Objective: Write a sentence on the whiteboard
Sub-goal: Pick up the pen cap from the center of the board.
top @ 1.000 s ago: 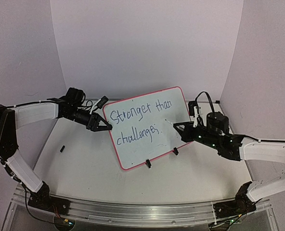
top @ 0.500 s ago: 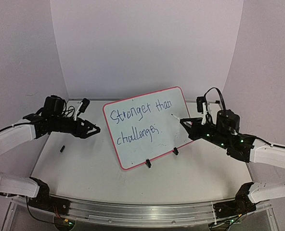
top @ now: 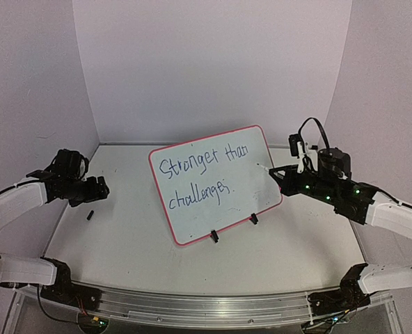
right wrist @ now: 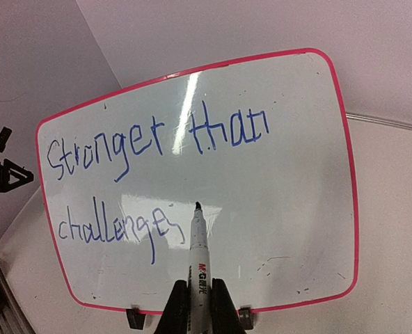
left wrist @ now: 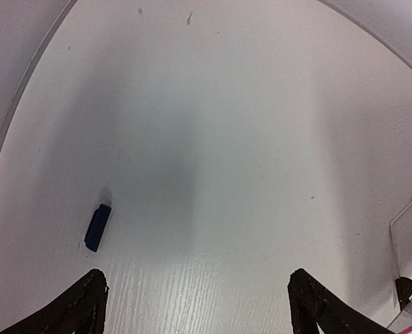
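Left gripper [top: 99, 189]: I've pulled it well clear of the red-rimmed white whiteboard's [top: 213, 209] left edge, jaws now spread.
Right gripper [top: 275, 172]: backed off rightward, carrying the white-barrelled marker [right wrist: 198, 259].

The whiteboard [right wrist: 296, 195] is seen as glossy, the table [left wrist: 213, 139] as matt white with small dark specks and scuffs, the marker [right wrist: 199, 268] as smooth plastic.

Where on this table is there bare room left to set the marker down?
Widest bare patch: the table between the whiteboard and the near rail. Another lies between the cap and the whiteboard's left edge. Crowded: right of the whiteboard, where the right gripper holds the marker.
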